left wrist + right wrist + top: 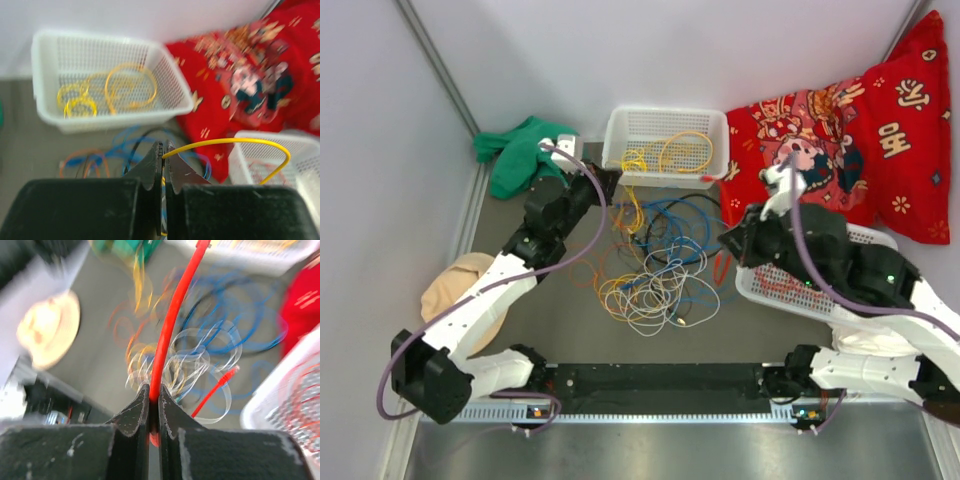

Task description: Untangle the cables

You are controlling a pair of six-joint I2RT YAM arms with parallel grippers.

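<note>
Two pinches: left gripper (pixel 162 148) clamps a yellow cable (pixel 235 141), right gripper (pixel 153 391) a red cable (pixel 172 315). The tangle (pixel 655 280) lies between them.

The left tool (pixel 163 150) and right tool (pixel 154 392) are both clamped tight.

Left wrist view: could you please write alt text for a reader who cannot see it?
The left claw is shut on a yellow cable that arcs to the right. Behind it, a white basket holds coiled yellow cables, beside a red patterned cushion.
</note>
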